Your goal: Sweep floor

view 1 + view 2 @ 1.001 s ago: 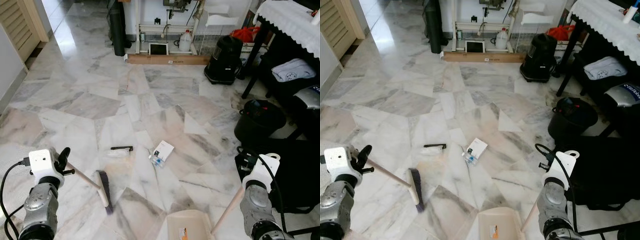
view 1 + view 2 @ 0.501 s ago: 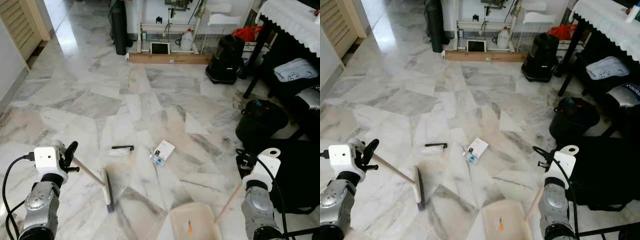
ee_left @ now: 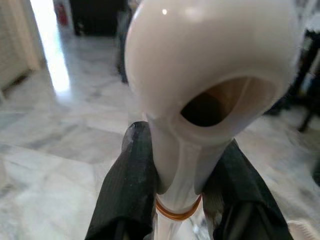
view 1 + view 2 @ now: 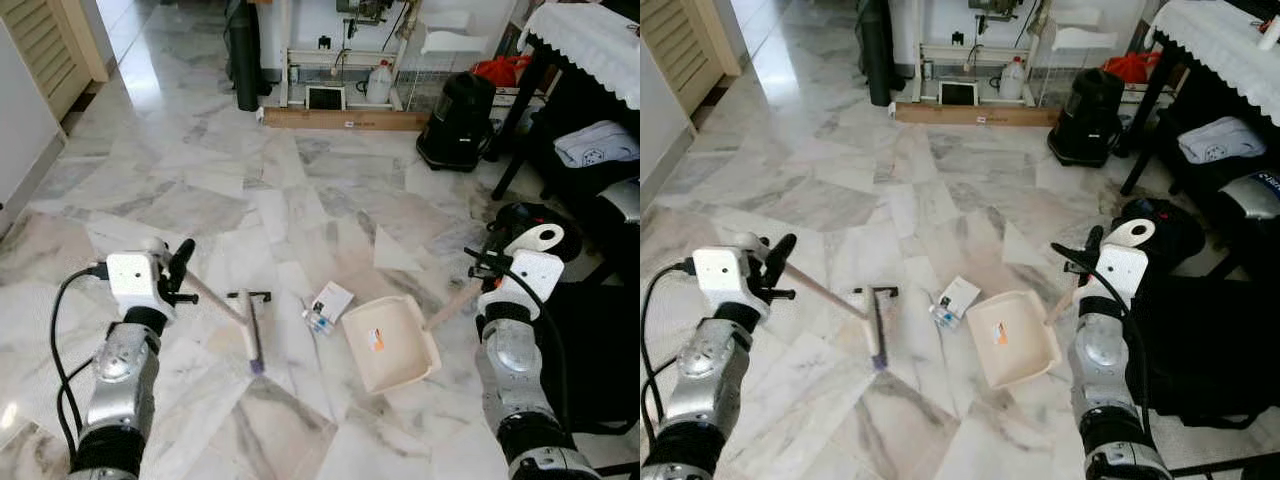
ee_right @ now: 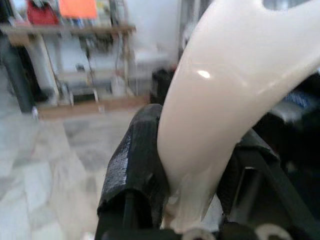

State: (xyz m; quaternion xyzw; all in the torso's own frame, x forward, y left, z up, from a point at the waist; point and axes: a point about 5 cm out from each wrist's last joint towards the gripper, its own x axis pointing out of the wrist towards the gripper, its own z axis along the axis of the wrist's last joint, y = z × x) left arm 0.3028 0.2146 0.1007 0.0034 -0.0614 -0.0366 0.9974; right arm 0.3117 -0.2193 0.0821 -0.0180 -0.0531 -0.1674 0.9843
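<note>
Left eye view has my left arm raised and bent at the lower left, its left gripper (image 4: 181, 268) clamped on the pale wooden stick of the small broom (image 4: 215, 300). The stick slants down to the right from the fingers to the white broom head with dark purple bristles (image 4: 253, 340), which rests on the marble tile floor (image 4: 180, 190) close to my body. Just beyond the head lies a short black bar (image 4: 249, 295), and right of it a small white card packet (image 4: 327, 303).

Next comes the cream plastic dustpan (image 4: 390, 343), tilted, its open mouth turned toward the packet and the broom. Its wooden handle (image 4: 452, 303) runs up to the right gripper (image 4: 484, 262), whose arm stands bent upward at the lower right. Farther right sit a round black bin (image 4: 528, 222) and a white cloth-covered table (image 4: 590, 40).

Left wrist view adds what the head camera cannot: the black fingers (image 3: 131, 180) pressed on either side of the broom's glossy white handle cap (image 3: 210, 70). Right wrist view likewise shows both black pads (image 5: 135, 165) squeezing the dustpan's white curved grip (image 5: 225, 85).
</note>
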